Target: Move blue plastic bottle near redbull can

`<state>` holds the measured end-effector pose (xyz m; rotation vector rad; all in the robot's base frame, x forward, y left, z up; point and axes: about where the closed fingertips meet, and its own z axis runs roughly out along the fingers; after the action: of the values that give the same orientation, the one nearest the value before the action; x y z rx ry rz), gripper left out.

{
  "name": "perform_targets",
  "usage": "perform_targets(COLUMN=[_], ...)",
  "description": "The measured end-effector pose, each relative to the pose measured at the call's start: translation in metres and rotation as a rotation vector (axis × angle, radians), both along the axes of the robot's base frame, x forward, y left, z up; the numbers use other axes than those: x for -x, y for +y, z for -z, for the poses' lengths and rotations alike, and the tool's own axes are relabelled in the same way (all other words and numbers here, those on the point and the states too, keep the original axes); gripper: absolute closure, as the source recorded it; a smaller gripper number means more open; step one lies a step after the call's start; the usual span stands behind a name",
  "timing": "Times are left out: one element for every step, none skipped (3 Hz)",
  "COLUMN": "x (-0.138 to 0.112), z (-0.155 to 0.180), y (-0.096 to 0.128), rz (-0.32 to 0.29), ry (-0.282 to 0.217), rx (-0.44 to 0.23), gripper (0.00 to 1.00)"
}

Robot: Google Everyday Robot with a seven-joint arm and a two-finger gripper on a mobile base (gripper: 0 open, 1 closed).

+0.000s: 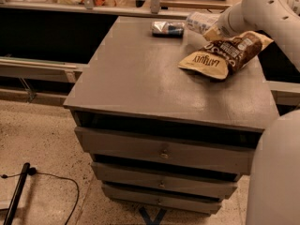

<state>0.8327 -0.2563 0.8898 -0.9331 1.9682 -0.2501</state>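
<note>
The redbull can [167,28], silver and dark blue, lies on its side at the far middle of the grey cabinet top [140,74]. The blue plastic bottle [200,21], clear with a pale label, lies tilted just right of the can, a short gap between them. My gripper [213,31] is at the bottle's right end, at the tip of the white arm [255,8] that reaches in from the upper right. The bottle's right part is hidden behind the gripper.
A yellow-and-brown chip bag [225,53] lies on the right side of the top, just below the gripper. The cabinet has drawers [164,153] in front. A black cable [18,191] lies on the floor at lower left. A shelf with items runs behind.
</note>
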Motion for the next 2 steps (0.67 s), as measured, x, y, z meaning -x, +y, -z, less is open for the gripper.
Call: perform_targets(x=[0.0017, 0.0076], z=[-0.0008, -0.0025], y=[-0.0028, -0.0066], rz=[0.006, 0.003], ry=[0.004, 0.011], rx=[0.003, -0.005], gripper=[0.07, 0.0])
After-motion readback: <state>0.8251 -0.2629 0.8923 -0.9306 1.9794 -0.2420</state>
